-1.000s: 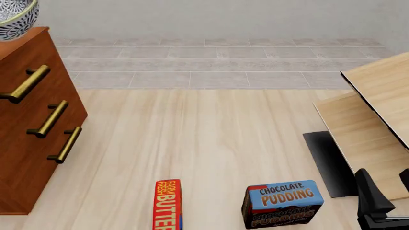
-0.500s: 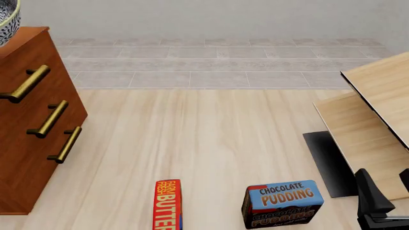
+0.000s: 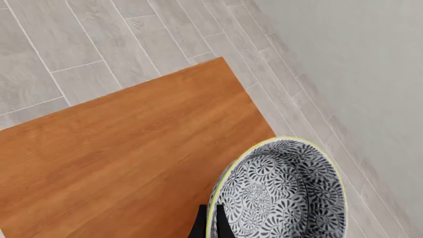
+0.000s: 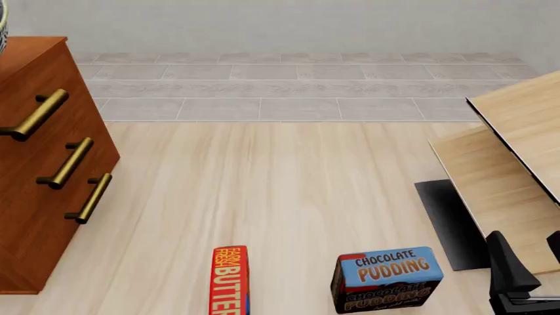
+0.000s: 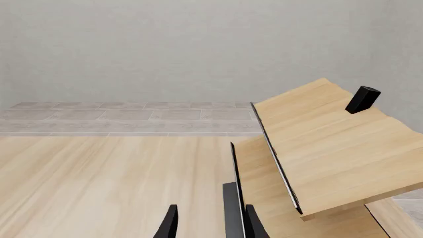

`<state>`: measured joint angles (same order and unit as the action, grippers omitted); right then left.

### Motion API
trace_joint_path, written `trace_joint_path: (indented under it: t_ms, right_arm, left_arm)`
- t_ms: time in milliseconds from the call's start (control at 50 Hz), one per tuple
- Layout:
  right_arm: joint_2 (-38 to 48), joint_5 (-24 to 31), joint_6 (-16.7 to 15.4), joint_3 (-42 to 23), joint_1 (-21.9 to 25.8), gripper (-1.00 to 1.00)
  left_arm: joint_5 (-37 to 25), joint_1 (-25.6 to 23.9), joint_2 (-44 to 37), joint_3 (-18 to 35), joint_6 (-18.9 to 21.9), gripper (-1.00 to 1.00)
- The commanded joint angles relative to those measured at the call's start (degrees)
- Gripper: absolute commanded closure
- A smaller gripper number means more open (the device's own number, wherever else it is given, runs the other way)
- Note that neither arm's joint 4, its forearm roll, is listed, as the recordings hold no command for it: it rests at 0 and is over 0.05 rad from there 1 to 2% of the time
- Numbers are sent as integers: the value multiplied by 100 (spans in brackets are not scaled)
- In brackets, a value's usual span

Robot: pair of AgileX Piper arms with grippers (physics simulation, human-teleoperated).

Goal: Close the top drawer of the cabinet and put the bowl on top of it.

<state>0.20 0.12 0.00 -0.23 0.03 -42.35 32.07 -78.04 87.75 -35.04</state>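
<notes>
So the cabinet sits at the left of the table, and from the front all three drawer fronts line up flush. The top drawer doesn't stick out past the two below it, so I'd call the closing part done.

What's left is the bowl. In my left wrist view it hangs over the cabinet's flat top, out toward the edge nearest the wall, and part of it looks to overhang the grey floor tiles. I honestly can't tell whether its base is touching the wood yet or hanging just above it. In the front view only a sliver of it shows at the top left corner.

My left gripper has the bowl's rim pinched between its two dark fingertips, closed down tight on the yellowish edge, one finger inside and one outside.

My right gripper is parked over by the pale wood boards, fingers a little apart, holding nothing.

The butter box and chocolate pudding box just sit near the front edge, not involved.

My guess is I should bring the bowl further in over the wood before letting go.
</notes>
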Motion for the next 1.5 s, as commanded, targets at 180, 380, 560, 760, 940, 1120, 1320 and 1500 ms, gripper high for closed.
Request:
trace_joint_path:
  t_ms: [180,380,560,760,940,1120,1320,1500]
  right_arm:
    - [3,-6,0,2,0,-100]
    - [4,-6,-1,2,-1,-100]
    - [3,-6,-1,2,-1,-100]
    - [3,-7,4,2,-1,-100]
    - [3,-7,0,2,0,-100]
    - [3,-7,3,2,-1,-100]
    - [3,-6,-3,2,-2,-100]
    - [3,-6,0,2,0,-100]
  left_arm:
    - [66,171,-141,-5,210,100]
    - [11,95,-160,-78,379,100]
    - [100,195,-330,-57,518,100]
    - [106,264,-458,-39,616,100]
    - [14,358,-556,178,714,-100]
    - [-48,358,-508,244,675,-100]
    - [-250,298,-324,376,660,-100]
    - [-508,242,-80,583,603,-100]
